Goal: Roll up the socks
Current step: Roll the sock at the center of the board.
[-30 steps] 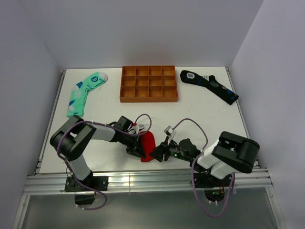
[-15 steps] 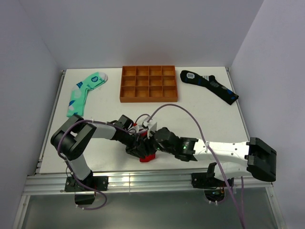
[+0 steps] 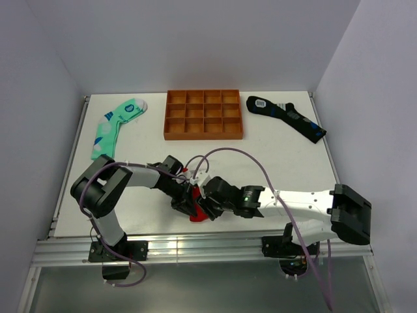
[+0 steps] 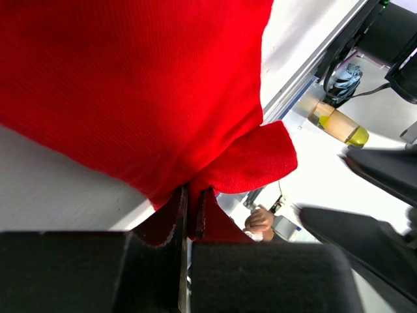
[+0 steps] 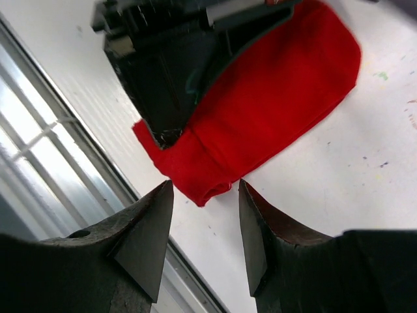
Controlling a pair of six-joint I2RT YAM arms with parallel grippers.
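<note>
Top external view: the red sock lies on the white table close to its near edge, a little left of centre and mostly hidden under the two tools that meet over it. The left gripper reaches in from the left, the right gripper from the right, and the two heads sit just beside each other.

Left wrist view: the left gripper has its fingers drawn together with a thin fold of the red sock pinched between them. The rest of the fabric spreads away from the pinch point, and one loose flap hangs out to the side.

Right wrist view: the right gripper has its fingers standing apart and holds nothing. The folded end of the red sock shows in the gap just beyond the tips, but whether the tips touch the fabric cannot be determined. The left tool's dark body rests on the sock's upper edge.

Other items noted at the far side of the table:
- an orange compartment tray at centre
- a green patterned sock at far left, lying flat
- a dark sock at far right, also flat and well apart from both arms
</note>
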